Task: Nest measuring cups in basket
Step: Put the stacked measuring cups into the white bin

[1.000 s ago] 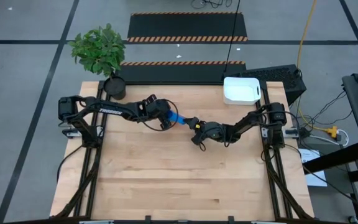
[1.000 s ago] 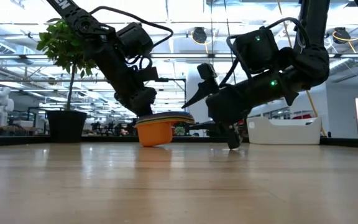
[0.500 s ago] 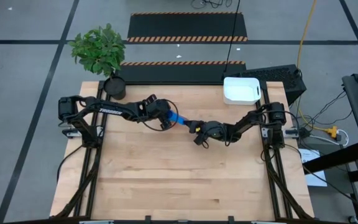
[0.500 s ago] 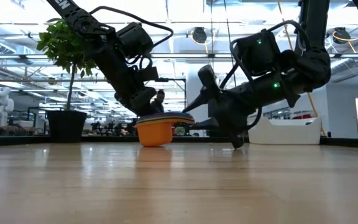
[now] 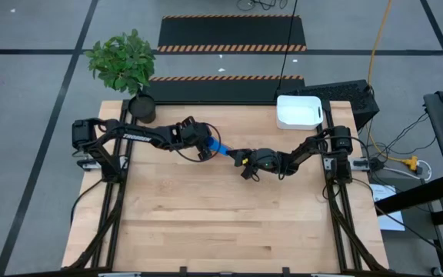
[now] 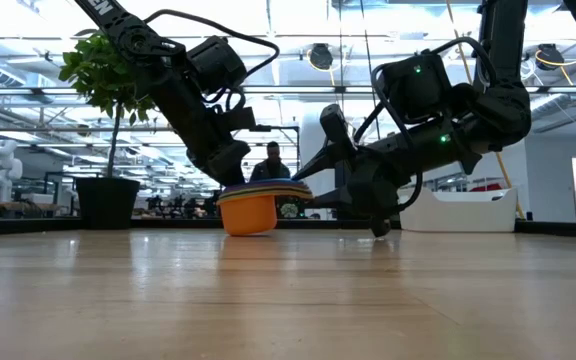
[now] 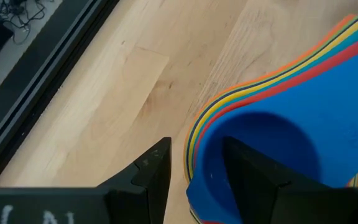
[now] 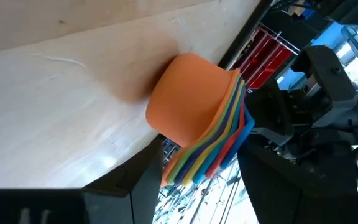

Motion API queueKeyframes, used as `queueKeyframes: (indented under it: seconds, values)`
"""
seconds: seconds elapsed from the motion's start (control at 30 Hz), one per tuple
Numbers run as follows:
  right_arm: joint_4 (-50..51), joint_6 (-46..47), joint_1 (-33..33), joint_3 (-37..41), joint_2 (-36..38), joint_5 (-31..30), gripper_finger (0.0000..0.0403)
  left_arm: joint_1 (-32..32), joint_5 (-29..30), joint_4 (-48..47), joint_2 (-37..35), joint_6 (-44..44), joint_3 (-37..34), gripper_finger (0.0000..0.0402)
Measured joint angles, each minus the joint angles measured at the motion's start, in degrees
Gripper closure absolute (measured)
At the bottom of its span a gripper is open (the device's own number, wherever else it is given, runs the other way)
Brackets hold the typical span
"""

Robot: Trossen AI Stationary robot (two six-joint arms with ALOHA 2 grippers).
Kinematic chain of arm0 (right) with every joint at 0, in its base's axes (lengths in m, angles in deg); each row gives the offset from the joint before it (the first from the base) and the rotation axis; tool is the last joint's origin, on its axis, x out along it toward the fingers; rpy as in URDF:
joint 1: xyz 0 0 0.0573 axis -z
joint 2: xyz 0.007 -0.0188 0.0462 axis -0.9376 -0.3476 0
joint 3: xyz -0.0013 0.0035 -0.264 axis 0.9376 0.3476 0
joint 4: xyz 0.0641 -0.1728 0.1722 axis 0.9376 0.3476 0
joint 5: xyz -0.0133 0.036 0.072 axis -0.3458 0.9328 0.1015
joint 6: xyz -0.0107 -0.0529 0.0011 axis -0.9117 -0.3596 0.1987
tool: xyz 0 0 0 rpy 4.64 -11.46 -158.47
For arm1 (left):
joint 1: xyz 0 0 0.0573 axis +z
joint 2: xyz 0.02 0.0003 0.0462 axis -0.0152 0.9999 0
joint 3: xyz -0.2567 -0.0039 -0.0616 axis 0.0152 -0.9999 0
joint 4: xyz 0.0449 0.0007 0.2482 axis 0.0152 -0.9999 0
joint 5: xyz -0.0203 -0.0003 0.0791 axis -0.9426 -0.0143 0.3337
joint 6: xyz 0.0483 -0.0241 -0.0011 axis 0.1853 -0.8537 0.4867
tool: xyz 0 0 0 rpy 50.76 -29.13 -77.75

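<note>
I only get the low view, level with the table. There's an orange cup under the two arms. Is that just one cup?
Observer: No, it's a stack of cups. The left wrist view shows a blue cup nested on top, with coloured rims around it.
Operator: Is anything gripping it?
Observer: The left gripper pinches the stack's wall, with one finger inside the blue cup.
Operator: Is the white basket near it?
Observer: From above, the basket sits at the table's far right corner, apart from the stack. The right gripper is at the stack's handle side.
</note>
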Motion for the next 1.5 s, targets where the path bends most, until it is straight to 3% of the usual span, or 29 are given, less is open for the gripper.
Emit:
queueKeyframes:
  seconds: [0.23, 0.47, 0.83, 1.03, 1.23, 1.5]
  values:
    - [-2.7, -0.3, 0.2, -0.1, 0.0, 4.6, 0.0207, 0.0, -0.1, 0.0, 0.0, 1.7, 0.0, 0.0250]
    - [-8.4, -1.2, 0.3, -0.2, 0.1, 4.7, 0.0207, 0.0, -0.9, -0.2, 0.0, 2.7, 0.0, 0.0250]
    - [-7.2, 2.5, 0.7, -0.3, 0.2, 7.4, 0.0207, -0.1, -2.0, -3.0, 0.6, 3.3, -0.6, 0.0250]
    - [-7.4, 5.9, 0.3, -0.3, 0.2, 3.8, 0.0207, 0.0, -1.7, -2.6, 0.3, 2.8, -0.3, 0.0250]
    - [-14.4, 9.2, -1.9, -0.3, 0.2, -2.9, 0.0207, 0.0, -1.6, -1.9, 0.3, 3.1, -0.2, 0.0250]
    - [-22.2, 12.3, -3.5, -0.3, 0.2, -6.0, 0.0207, 0.0, -1.5, -1.4, 0.2, 3.1, -0.2, 0.0250]
